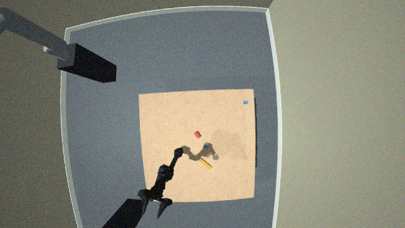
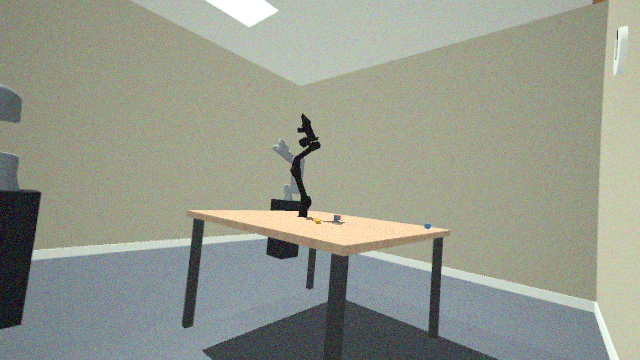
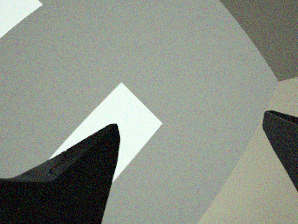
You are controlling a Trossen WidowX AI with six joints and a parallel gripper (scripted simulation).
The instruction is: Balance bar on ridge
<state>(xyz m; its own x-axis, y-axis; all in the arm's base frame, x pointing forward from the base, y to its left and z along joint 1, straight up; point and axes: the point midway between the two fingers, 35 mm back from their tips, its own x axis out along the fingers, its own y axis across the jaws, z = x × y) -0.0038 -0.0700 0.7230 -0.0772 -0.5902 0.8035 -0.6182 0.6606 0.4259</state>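
Note:
The yellow bar lies flat on the wooden table, a little way from the arm's base. A small grey-blue piece, seemingly the ridge, sits in the arm's shadow just beyond the bar. My gripper is raised high above the table and points up at the ceiling, far from the bar. Its fingers stand wide apart with nothing between them; the wrist view shows only ceiling and wall.
A red block lies near the table's middle. A small blue block sits near a far corner. A black box stands behind the arm's base, off the table.

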